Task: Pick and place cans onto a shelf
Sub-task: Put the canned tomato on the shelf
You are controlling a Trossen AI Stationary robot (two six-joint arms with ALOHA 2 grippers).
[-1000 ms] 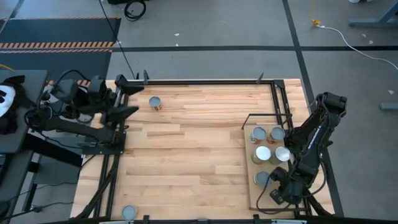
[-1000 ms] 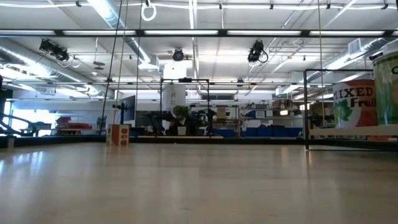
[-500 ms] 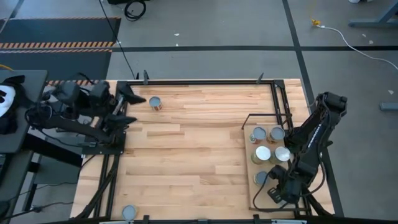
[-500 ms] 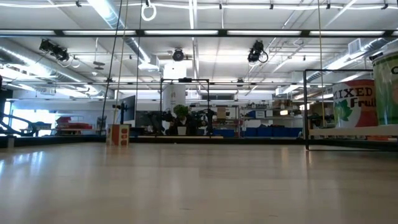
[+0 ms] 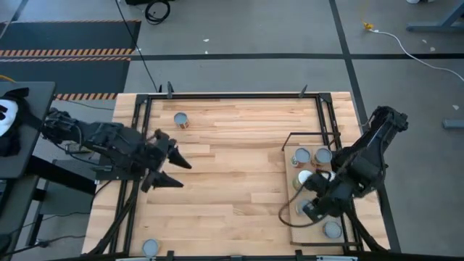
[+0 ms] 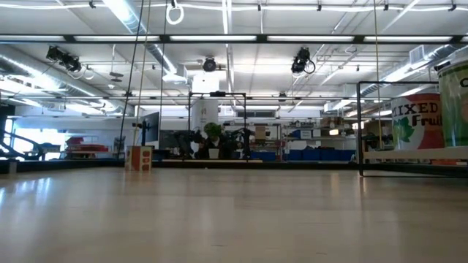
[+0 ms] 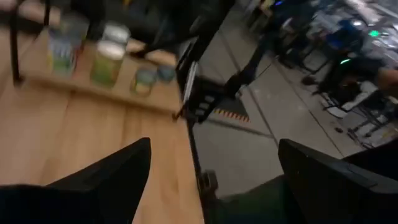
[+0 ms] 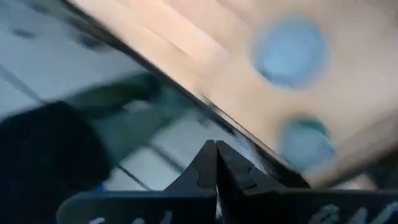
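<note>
1. The shelf (image 5: 313, 217) is a pale board with a thin black wire frame, lying at the right edge of the planked surface (image 5: 232, 167); every place below is given relative to it.
2. Cans on the shelf: two silvery-topped cans (image 5: 301, 155) and (image 5: 322, 155) stand side by side at the framed end; a white-topped can (image 5: 307, 177) sits just behind them toward the middle of the board; one more can (image 5: 332, 230) stands near the opposite end.
3. Right hand (image 5: 312, 210): it hovers over the middle of the shelf, between the white-topped can and the can at the far end. In the right wrist view its two fingers (image 8: 215, 163) are pressed together, tips meeting, with nothing between them; two blurred round can tops (image 8: 290, 51) and (image 8: 305, 144) lie beyond.
4. Left hand (image 5: 172, 171): it is well apart from the shelf, over the opposite side of the surface, pointing toward the shelf. Its fingers (image 7: 112, 168) are spread wide and hold nothing; the left wrist view looks across the surface to the cans on the shelf (image 7: 107, 62).
5. Loose cans: a red-labelled can (image 5: 180, 120) stands well apart from the shelf, near the far corner of the surface beyond the left hand; another can (image 5: 150, 248) sits at the near edge of the surface, also well away.
6. The low view shows labelled cans (image 6: 418, 124) at its right margin.
</note>
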